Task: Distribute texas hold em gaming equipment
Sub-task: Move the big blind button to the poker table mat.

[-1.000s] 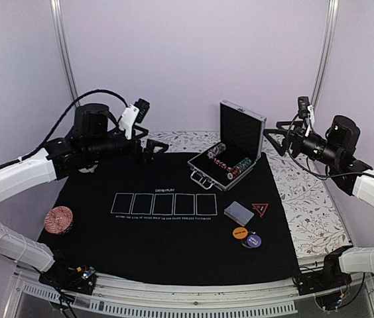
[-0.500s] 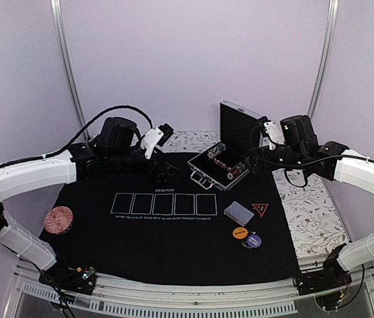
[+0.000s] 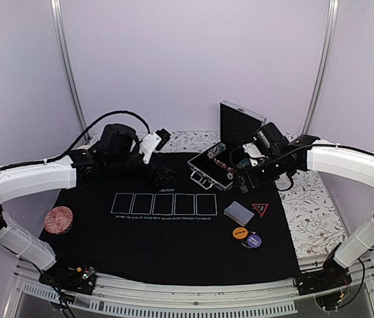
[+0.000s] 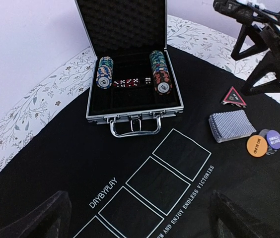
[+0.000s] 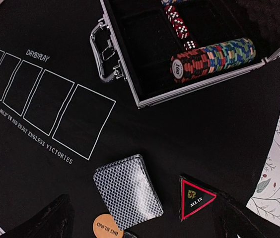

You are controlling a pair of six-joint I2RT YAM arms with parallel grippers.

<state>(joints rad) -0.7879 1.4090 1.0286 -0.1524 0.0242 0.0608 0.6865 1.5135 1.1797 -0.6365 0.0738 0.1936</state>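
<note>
Poised above the black poker mat (image 3: 140, 238), both grippers wide and empty.

Hangs the left gripper (image 3: 162, 173) over the mat just behind the printed card boxes, fingers (image 4: 50, 218) spread well apart and gripping nothing. Holds the right gripper (image 3: 241, 182) just at the near right corner of the open silver case (image 3: 239, 122), fingers (image 5: 45, 223) likewise parted with only mat between them. Shows two rows of striped chips (image 4: 105, 72) lying in the case's tray, with red dice (image 4: 132, 82) between the rows. Shows the grey-blue card deck (image 5: 127, 191) flat on the mat, right of the five printed card boxes (image 3: 164, 204). Places the red-edged triangle marker (image 5: 195, 197) just beside the deck, not touching. Sets the orange disc (image 4: 257, 146) and purple disc (image 4: 273, 139) nearer the arm bases, touching each other.
</note>
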